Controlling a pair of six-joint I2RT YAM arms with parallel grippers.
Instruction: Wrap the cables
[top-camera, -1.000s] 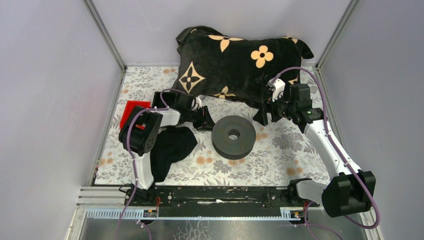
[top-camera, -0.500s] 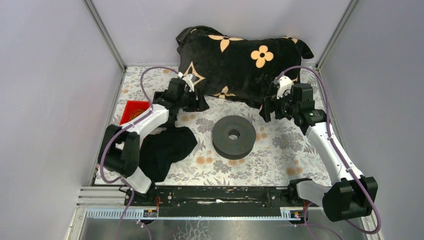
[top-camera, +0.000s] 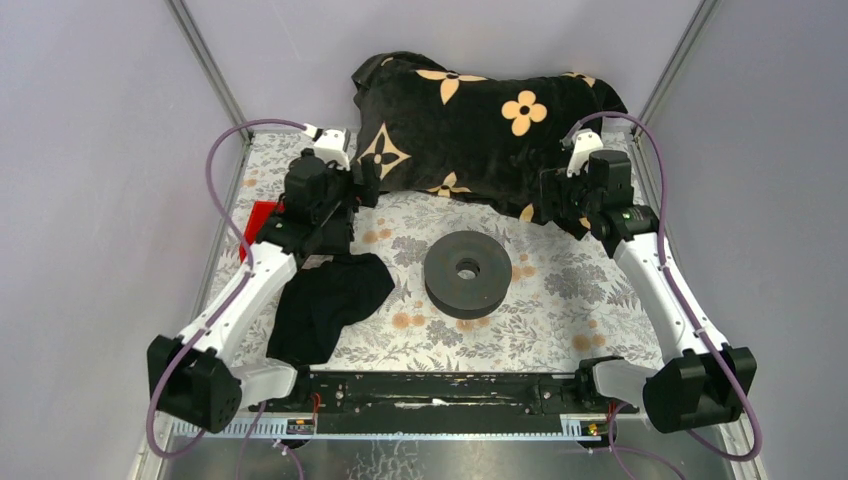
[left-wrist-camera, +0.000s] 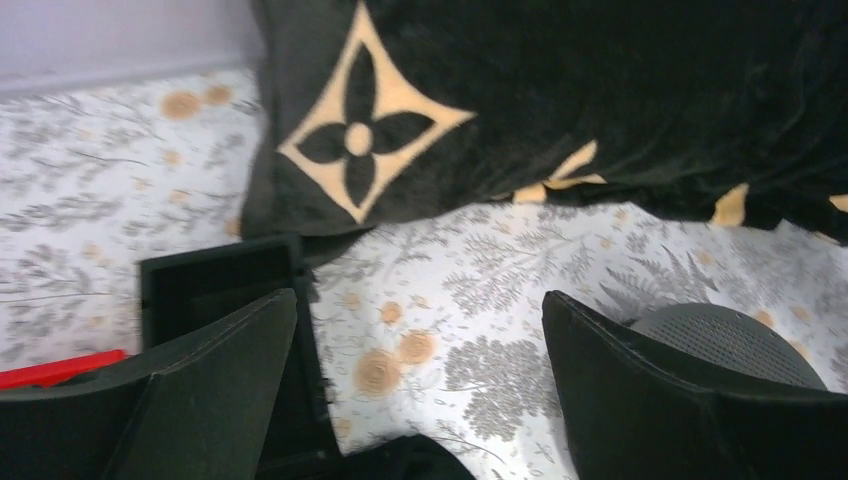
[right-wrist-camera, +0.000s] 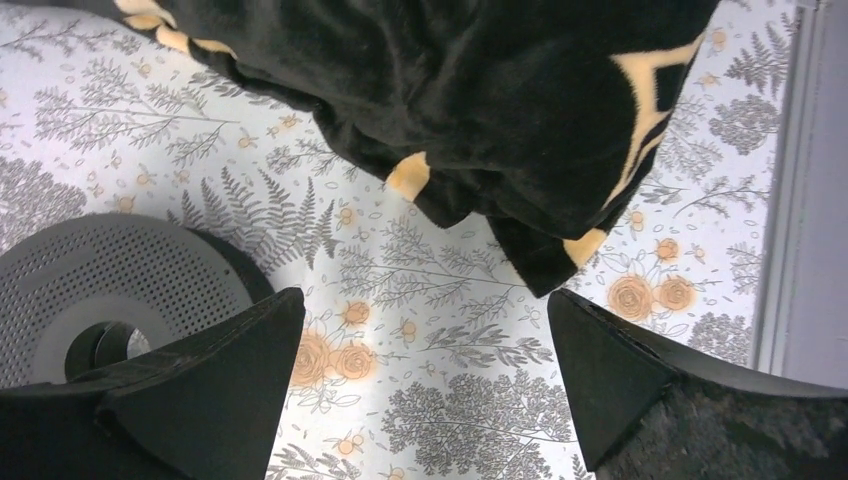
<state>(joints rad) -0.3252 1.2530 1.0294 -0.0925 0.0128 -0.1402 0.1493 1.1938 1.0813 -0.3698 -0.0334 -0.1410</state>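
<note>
Worktop (top-camera: 560, 320): floral covering, carries everything.

Cushion (top-camera: 480, 120): black with beige flowers; lies across the far edge; probably parked there to leave the middle free.

Arms: both reach to the far end, one on each side of centre. The left gripper (top-camera: 360, 185) sits at the cushion's left corner and the right gripper (top-camera: 550, 205) at its right lower edge. Neither touches anything. Both wrist views show the jaws wide apart with floral covering between them, left gripper (left-wrist-camera: 420, 300) and right gripper (right-wrist-camera: 425, 300). Judgement: a hands-off pose, nothing in hand.

Black cloth (top-camera: 325, 300): crumpled, near left; well apart from the cushion.

Spool (top-camera: 467, 272): black disc, alone at centre between the two arms; likely set there so either arm can reach it. It lies flat, with the bore facing up and the axis vertical; the top face is perforated in the right wrist view (right-wrist-camera: 110, 280).

Red tray (top-camera: 262, 222): at the left edge, partly hidden by the left arm.

Cables: no blue wire resolves in any view. They may sit on the spool's rim, but that is too fine to tell. Their heading and long axis cannot be told.
</note>
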